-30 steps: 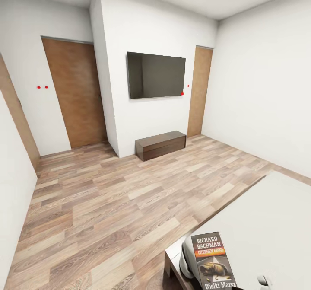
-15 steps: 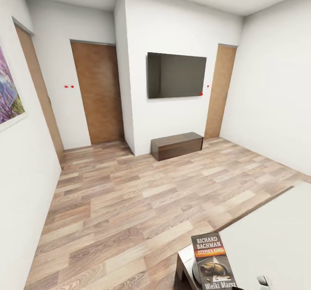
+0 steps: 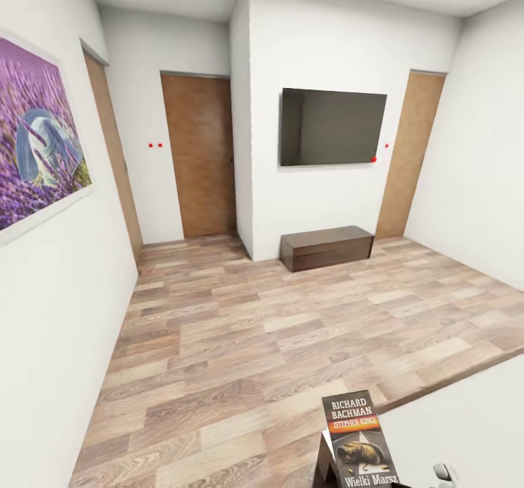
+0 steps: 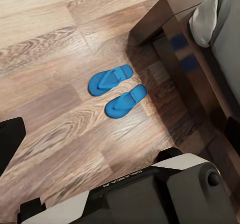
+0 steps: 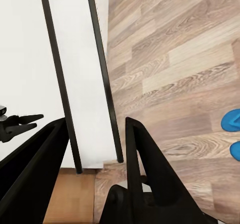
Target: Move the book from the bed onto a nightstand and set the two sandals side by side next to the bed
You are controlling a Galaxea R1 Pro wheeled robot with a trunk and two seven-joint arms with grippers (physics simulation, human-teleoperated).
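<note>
The book (image 3: 360,441), dark with "Richard Bachman" and an orange band, stands upright at the bottom of the head view, over the corner of the bed (image 3: 466,430). In the right wrist view the book (image 5: 82,83) appears edge-on between the black fingers (image 5: 142,154), so my right gripper (image 5: 95,129) is shut on it. The two blue sandals (image 4: 111,78) (image 4: 126,100) lie side by side on the floor, close to the bed's dark wooden corner (image 4: 160,18). My left gripper (image 4: 120,139) hangs open above the floor with nothing in it. No nightstand is in view.
A black wall screen (image 3: 332,126) hangs over a long low dark bench (image 3: 327,246). Brown doors (image 3: 200,157) (image 3: 410,153) flank it. A purple painting (image 3: 40,132) hangs on the near left wall. Wood-plank floor (image 3: 240,328) spreads between me and the bench.
The head view has swung left: screen, bench and bed slid right and the painting came into view. The book keeps its place in the view.
</note>
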